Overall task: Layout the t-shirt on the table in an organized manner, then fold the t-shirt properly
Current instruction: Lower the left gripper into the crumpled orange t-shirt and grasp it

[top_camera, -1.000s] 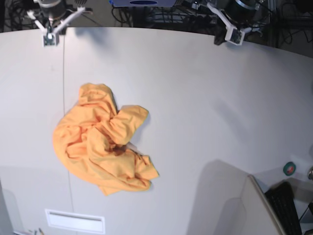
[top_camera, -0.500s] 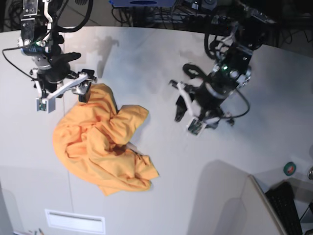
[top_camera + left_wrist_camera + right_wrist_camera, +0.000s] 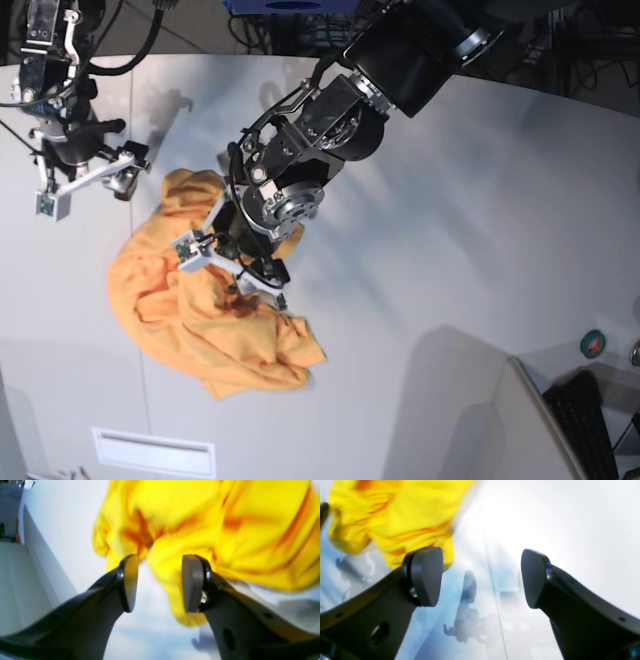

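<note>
Overhead, I see the t-shirt (image 3: 205, 310), plain orange, lying crumpled in a heap on the left half of the white bench (image 3: 450, 200), beside a thin dark seam line (image 3: 131, 130) in the bench surface. My left gripper (image 3: 232, 265) hangs low over the middle of the heap, reached in from the top of the base view. Through its wrist camera the fingers (image 3: 130, 582) are spread apart, with a fold of the t-shirt's cloth (image 3: 200, 517) showing between them; I cannot tell whether either finger touches it. My right gripper (image 3: 85, 190) sits at the heap's upper left edge, over bare bench just beside the cloth. Its wrist view shows its fingers (image 3: 426, 576) wide apart with nothing between them, the t-shirt (image 3: 395, 512) off to one side.
</note>
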`<state>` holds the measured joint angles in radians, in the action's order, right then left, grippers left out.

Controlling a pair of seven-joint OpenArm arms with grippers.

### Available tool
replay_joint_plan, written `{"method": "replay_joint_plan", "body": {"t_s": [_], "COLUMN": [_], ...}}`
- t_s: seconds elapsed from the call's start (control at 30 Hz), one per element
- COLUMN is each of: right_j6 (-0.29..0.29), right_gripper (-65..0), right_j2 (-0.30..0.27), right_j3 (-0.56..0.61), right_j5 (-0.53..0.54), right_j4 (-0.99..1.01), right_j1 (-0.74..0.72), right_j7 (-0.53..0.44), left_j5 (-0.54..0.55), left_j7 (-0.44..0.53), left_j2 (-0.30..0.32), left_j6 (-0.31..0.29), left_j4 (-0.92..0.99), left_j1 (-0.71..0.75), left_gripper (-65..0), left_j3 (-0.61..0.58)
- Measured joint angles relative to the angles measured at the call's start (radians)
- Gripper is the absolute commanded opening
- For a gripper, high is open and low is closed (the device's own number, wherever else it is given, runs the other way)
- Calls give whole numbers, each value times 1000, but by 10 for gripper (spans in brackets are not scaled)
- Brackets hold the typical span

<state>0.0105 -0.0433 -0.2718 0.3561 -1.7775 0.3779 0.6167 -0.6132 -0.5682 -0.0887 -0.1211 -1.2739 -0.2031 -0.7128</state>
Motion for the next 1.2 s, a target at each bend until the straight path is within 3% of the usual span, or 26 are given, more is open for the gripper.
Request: {"method": "replay_joint_plan", "body": {"t_s": [0.1,0.17,0.3,0.43,0.67,0.77,0.87,1.03,1.13,1.2], "right_j6": [0,0,0,0,0,0,0,0,0,0], "right_gripper": [-191,-191,-191,-191,-191,-191,-191,-191,-191,-191], "right_j2": [4,5,5,5,3,4,3,6,5,5], "right_j3": [-11,-10,-10,-10,-10,-11,-11,-10,-10,-10], "right_j5": [3,4,4,4,4,4,3,4,4,3], "right_j4": [0,0,0,0,0,0,0,0,0,0], "right_j1": [0,0,2,2,2,2,2,2,2,2], "right_j7": [1,2,3,5,5,5,5,4,5,4], "left_j5": [-7,-7,24,189,336,380,454,548,544,544], "left_j7": [-5,-5,-3,0,3,100,148,175,188,187], "left_j2": [-12,-24,-55,-53,-44,-54,-57,-49,-58,-55], "left_j6": [6,11,7,-1,16,68,68,69,70,71], "left_j4": [3,4,18,45,181,254,332,360,394,397], "left_j1": [-27,-30,-43,-93,-210,-256,-286,-301,-317,-315], "left_gripper": [-146,-94,-94,-94,-100,-166,-202,-211,-214,-262], "left_j3": [5,5,-39,-163,-170,-165,-172,-172,-172,-172]}}
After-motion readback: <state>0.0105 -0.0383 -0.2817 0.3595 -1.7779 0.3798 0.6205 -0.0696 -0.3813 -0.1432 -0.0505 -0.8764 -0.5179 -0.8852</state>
